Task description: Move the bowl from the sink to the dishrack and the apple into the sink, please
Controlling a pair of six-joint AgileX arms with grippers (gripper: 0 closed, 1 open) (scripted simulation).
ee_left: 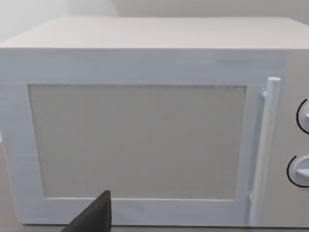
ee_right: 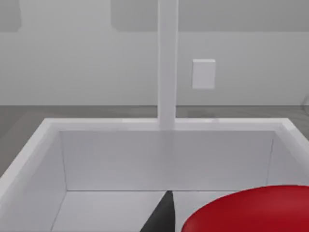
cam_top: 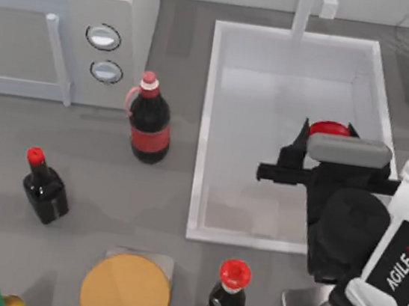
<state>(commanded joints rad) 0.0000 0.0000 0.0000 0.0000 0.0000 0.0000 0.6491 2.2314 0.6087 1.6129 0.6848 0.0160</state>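
The sink was a large white rectangular basin with a raised rim and a white faucet post at its far edge, set on the right half of the tabletop. A glossy red rounded object, partly hidden, sat over its right part.

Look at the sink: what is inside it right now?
Above the sink, a red rounded thing is held in the right gripper, which hangs over the basin. The gripper's body covers whatever lies beneath it.

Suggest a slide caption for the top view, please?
Right gripper over the sink, a red object held between its fingers.
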